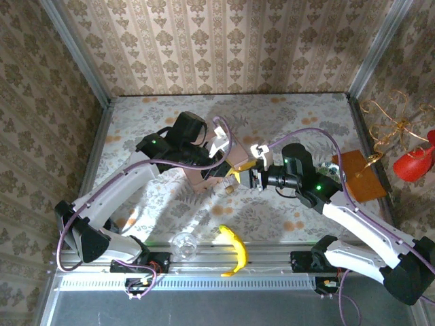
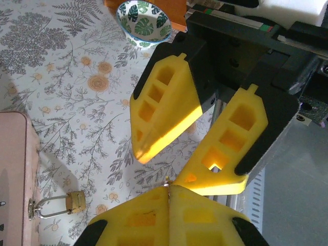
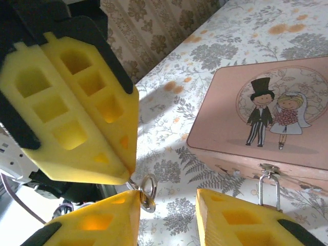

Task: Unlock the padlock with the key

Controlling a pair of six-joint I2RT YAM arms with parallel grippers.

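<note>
We see the left gripper [image 2: 169, 190] closed on the key [image 3: 147, 206]; the right gripper [image 3: 168, 197] stands half-wide beside the key's ring.

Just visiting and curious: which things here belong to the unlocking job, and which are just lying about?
For the job: padlock, key pinched in the left claw, pink tin it locks.
Lying about: banana, leaf-patterned bowl, clear glass.

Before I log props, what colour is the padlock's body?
The padlock body is brass-gold; left wrist view shows it best.
</note>
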